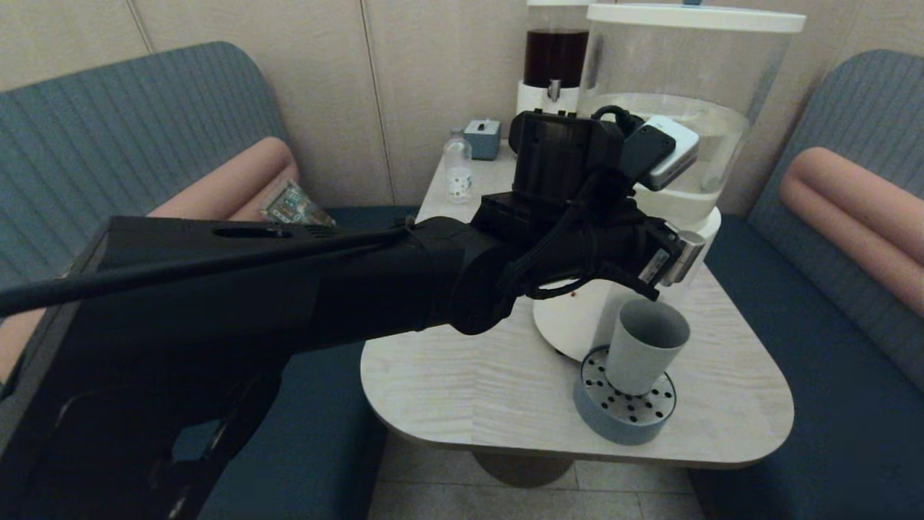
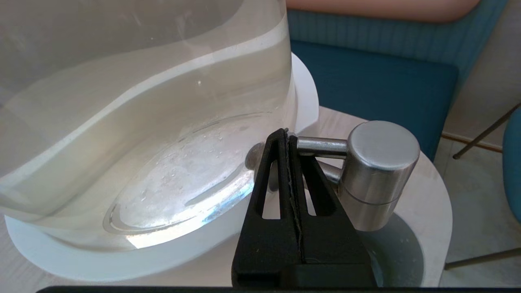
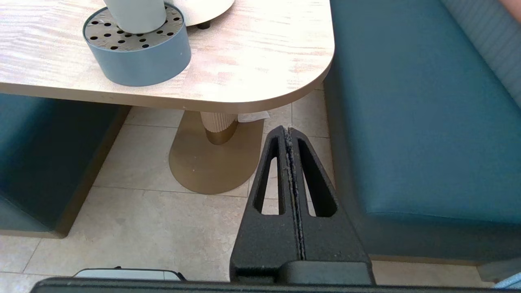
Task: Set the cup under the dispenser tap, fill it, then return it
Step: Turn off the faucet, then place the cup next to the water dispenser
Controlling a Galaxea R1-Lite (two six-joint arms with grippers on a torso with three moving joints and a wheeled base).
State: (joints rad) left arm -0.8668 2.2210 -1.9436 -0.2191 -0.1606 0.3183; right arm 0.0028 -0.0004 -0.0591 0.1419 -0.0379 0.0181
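The grey-blue cup (image 1: 644, 345) stands upright on a round perforated drip tray (image 1: 613, 422), directly below the steel dispenser tap (image 1: 686, 256). In the left wrist view the tap (image 2: 378, 171) hangs over the cup's mouth (image 2: 403, 252). My left gripper (image 2: 287, 134) is shut, with its tips against the end of the tap's thin steel lever rod (image 2: 321, 145) and nothing held between them. In the head view the left wrist hides those fingers. My right gripper (image 3: 288, 132) is shut and parked low beside the table, over the floor; from there the cup (image 3: 136, 14) shows.
The large dispenser's clear tank (image 1: 678, 108) and white base (image 1: 577, 325) fill the table's back right. Behind it stands a narrower dark-liquid dispenser (image 1: 554, 58). A small clear bottle (image 1: 458, 167) and a blue box (image 1: 482, 137) sit at the far left. Blue benches (image 3: 407, 122) flank the table (image 3: 252, 53).
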